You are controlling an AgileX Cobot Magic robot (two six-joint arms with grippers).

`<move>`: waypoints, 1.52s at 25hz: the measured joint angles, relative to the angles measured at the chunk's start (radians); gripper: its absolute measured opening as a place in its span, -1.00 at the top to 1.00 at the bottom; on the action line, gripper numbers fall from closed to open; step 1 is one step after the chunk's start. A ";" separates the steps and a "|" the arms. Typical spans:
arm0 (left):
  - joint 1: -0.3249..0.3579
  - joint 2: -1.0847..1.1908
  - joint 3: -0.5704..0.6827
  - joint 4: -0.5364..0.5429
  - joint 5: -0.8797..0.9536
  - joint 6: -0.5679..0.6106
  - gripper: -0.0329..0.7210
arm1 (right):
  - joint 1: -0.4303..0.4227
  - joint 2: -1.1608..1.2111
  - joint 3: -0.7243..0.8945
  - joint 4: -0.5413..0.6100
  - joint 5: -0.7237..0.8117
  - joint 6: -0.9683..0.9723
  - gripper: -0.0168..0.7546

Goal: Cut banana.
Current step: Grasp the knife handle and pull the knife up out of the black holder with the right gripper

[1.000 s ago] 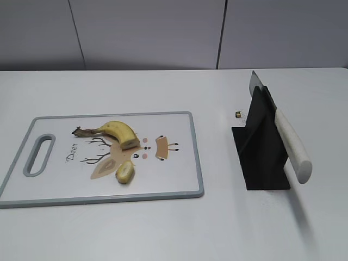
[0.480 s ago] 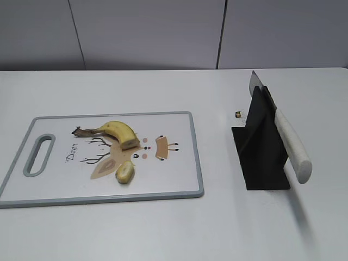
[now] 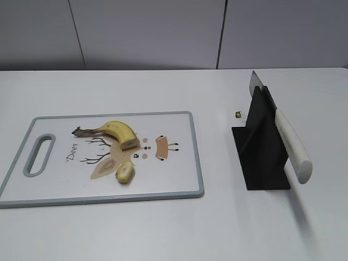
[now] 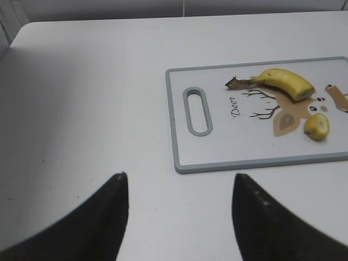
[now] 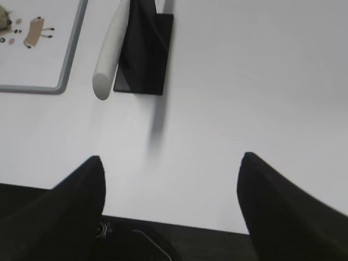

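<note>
The banana (image 3: pixel 117 132), a short curved yellow stub with a dark stem, lies on the white cutting board (image 3: pixel 174 179); it also shows in the left wrist view (image 4: pixel 285 82). A small loose yellow chunk (image 3: pixel 125 172) lies in front of it on the board. A knife with a white handle (image 3: pixel 292 144) rests in a black stand (image 3: pixel 263 155) to the right; it also shows in the right wrist view (image 5: pixel 110 49). My left gripper (image 4: pixel 179 176) is open and empty over bare table left of the board. My right gripper (image 5: pixel 171 160) is open and empty near the table's front edge. Neither gripper shows in the exterior view.
The cutting board has a grey rim and a handle slot (image 3: pixel 39 154) at its left end. A tiny dark object (image 3: pixel 238 114) lies on the table behind the stand. The table's front edge (image 5: pixel 174 225) runs just below my right gripper.
</note>
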 joint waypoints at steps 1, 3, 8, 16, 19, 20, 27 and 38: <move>0.000 0.000 0.000 0.000 0.000 0.000 -0.64 | 0.000 0.030 -0.014 0.000 0.013 0.002 -0.52; 0.000 0.000 0.000 0.000 0.000 0.000 -0.64 | 0.000 0.078 -0.034 0.000 0.027 0.005 -0.52; 0.000 0.000 0.000 0.000 0.000 0.000 -0.64 | 0.029 0.186 -0.050 0.048 0.030 0.053 -0.52; 0.000 0.000 0.000 0.000 0.000 0.000 -0.64 | 0.234 0.345 -0.065 -0.014 0.033 0.144 -0.52; 0.000 0.000 0.000 0.000 0.000 0.000 -0.64 | 0.326 0.413 -0.109 -0.111 0.034 0.216 -0.52; 0.000 0.000 0.000 0.000 0.000 0.000 -0.64 | 0.354 0.435 -0.132 -0.137 0.034 0.240 -0.52; 0.000 0.000 0.000 0.000 0.000 0.000 -0.64 | 0.455 0.631 -0.265 -0.150 0.033 0.298 -0.52; 0.000 0.000 0.000 0.001 0.000 0.000 -0.64 | 0.438 0.918 -0.358 -0.104 0.004 0.345 -0.52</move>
